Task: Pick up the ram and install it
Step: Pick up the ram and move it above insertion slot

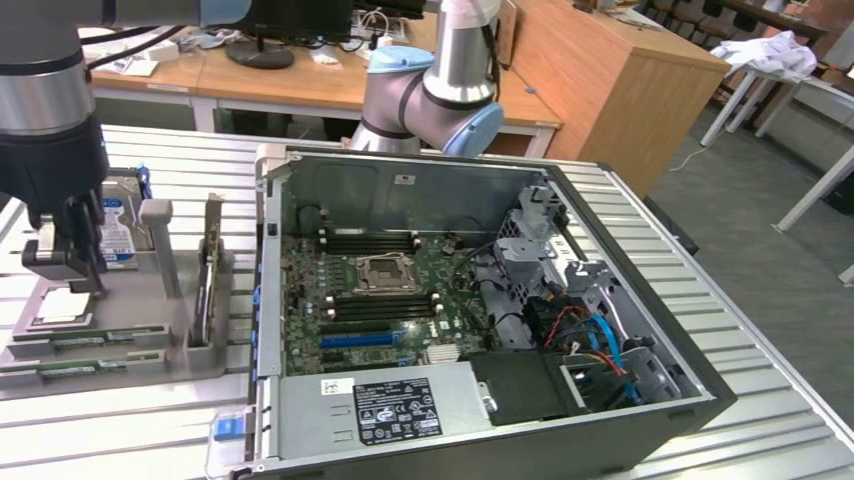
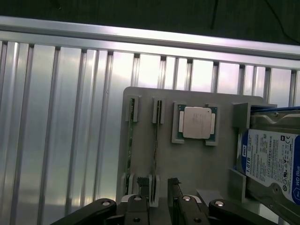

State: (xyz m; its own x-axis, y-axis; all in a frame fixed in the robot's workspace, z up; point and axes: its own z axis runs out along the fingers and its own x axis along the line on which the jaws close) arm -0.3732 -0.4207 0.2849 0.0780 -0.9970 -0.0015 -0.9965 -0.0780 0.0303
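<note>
Ribbed aluminium table (image 2: pixel 56 117), grey tray (image 2: pixel 197 168): gripper (image 2: pixel 159 201) part open over edge-on ram (image 2: pixel 156 150). Probably light, stiff, fragile (best pinched across flat faces).

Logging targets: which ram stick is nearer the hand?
The ram stick beside the CPU, lined up with the open hand; the other stick stands one slot farther out.

Your surface (image 1: pixel 120 440) is a ribbed aluminium top of long parallel slats, and right under the fingers (image 2: pixel 174 197) you have a grey holder plate (image 2: pixel 201 159) lying flat on it. Just beside that plate, on the exterior view's right of the fingers, the open computer case (image 1: pixel 400 190) rests on its side on the same slats. A small blue piece (image 1: pixel 227 428) sits by the case's corner, well apart from the fingers.
</note>
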